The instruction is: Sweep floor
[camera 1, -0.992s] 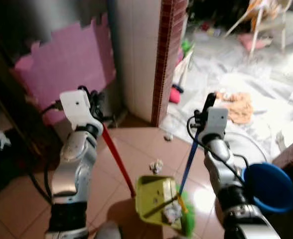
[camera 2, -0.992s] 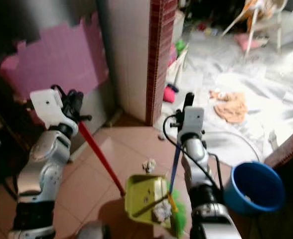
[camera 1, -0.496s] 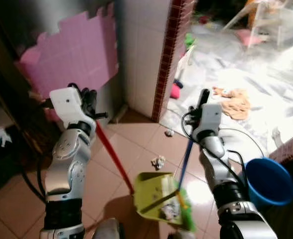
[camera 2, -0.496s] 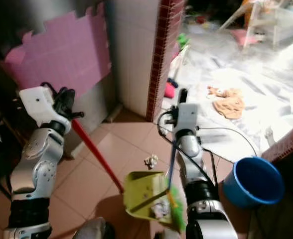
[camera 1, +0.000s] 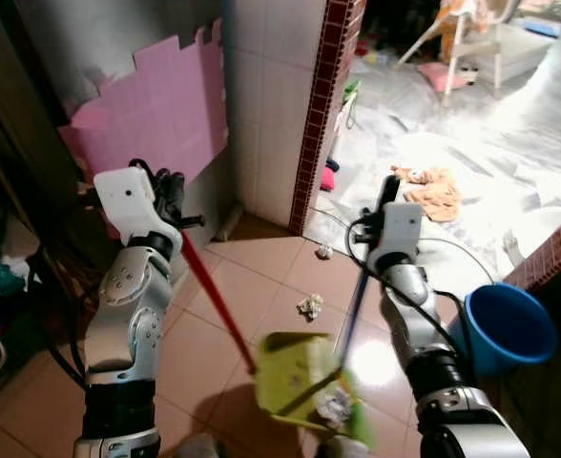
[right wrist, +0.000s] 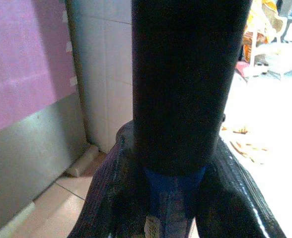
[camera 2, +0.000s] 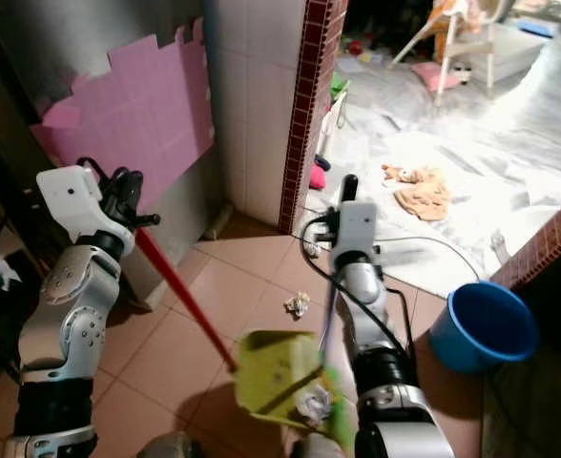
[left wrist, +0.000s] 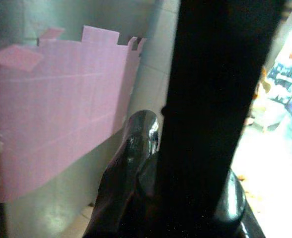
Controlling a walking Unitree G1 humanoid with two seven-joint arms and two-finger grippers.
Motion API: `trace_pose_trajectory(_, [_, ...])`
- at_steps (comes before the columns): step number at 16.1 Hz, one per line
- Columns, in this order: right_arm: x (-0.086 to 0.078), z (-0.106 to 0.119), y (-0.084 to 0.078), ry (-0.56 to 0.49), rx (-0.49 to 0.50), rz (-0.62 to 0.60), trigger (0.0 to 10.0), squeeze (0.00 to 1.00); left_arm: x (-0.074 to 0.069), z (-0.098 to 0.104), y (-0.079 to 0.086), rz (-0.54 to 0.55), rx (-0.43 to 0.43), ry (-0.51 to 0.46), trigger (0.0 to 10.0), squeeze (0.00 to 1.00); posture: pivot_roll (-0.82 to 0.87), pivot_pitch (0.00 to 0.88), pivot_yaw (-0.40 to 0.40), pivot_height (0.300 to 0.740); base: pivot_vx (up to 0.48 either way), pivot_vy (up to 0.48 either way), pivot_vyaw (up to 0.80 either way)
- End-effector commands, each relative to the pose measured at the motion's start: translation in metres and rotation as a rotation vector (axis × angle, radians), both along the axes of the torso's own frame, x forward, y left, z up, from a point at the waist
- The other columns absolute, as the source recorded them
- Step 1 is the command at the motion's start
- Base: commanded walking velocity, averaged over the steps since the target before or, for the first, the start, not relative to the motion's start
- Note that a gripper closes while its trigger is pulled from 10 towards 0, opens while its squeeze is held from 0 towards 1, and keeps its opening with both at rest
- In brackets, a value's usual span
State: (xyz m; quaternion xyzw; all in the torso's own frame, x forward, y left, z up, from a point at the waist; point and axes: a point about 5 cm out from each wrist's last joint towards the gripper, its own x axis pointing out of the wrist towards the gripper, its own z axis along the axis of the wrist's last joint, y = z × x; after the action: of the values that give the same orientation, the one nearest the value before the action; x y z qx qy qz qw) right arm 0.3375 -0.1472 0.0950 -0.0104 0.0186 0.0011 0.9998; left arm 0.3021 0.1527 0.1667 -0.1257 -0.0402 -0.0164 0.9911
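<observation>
My left gripper [camera 1: 172,195] is shut on the red handle [camera 1: 218,303] of a yellow-green dustpan [camera 1: 290,374], which is low near the tile floor and blurred. Some crumpled trash [camera 1: 333,406] lies in the pan. My right gripper [camera 1: 387,197] is shut on the blue broom handle [right wrist: 173,197], which runs down to green bristles [camera 1: 358,421] at the pan's right edge. On the tiles just beyond the pan lies a crumpled paper ball [camera 1: 310,306]. A smaller scrap [camera 1: 324,252] sits by the doorway.
A white tiled pillar with a red brick edge [camera 1: 321,114] stands ahead, and a pink sheet [camera 1: 156,114] hangs on the wall to the left. A blue bucket [camera 1: 506,329] sits at my right. Past the doorway are an orange cloth [camera 1: 433,191] and a chair [camera 1: 471,43].
The camera has shifted, showing more of the room beyond the doorway. The dustpan and bristles are now blurred and have shifted slightly. Both grippers keep their hold on the handles.
</observation>
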Motion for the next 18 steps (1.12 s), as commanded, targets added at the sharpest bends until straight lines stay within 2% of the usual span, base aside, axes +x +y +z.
trace_pose_trajectory(1, [0.002, 0.002, -0.009, -0.002, 0.011, -0.027, 10.0, 0.0, 0.002, 0.011, -0.014, -0.059, -0.049, -0.048, 10.0, 0.0, 0.02, 0.0, -0.033, 0.74, 0.0, 0.48, 0.0])
trace_pose_trajectory(6, [0.002, 0.002, -0.01, -0.004, 0.002, -0.039, 10.0, 0.0, 0.004, 0.006, -0.006, -0.02, -0.029, -0.034, 10.0, 0.0, 0.02, 0.0, -0.032, 0.74, 0.0, 0.48, 0.0])
trace_pose_trajectory(10, [0.002, 0.002, -0.012, -0.001, -0.004, -0.044, 10.0, 0.0, 0.007, -0.002, -0.001, 0.011, 0.078, -0.022, 10.0, 0.0, 0.0, 0.003, -0.032, 0.74, 0.0, 0.0, 0.0])
trace_pose_trajectory(15, [0.005, 0.005, -0.014, -0.01, -0.028, -0.051, 10.0, 0.0, 0.015, -0.023, 0.004, 0.037, 0.126, 0.03, 10.0, 0.0, -0.01, 0.025, -0.03, 0.74, 0.0, 0.0, 0.0])
trace_pose_trajectory(18, [0.007, 0.019, -0.016, -0.094, -0.078, -0.045, 10.0, 0.0, 0.022, -0.03, -0.002, 0.026, 0.26, 0.045, 10.0, 0.0, -0.02, 0.038, -0.025, 0.74, 0.0, 0.0, 0.0])
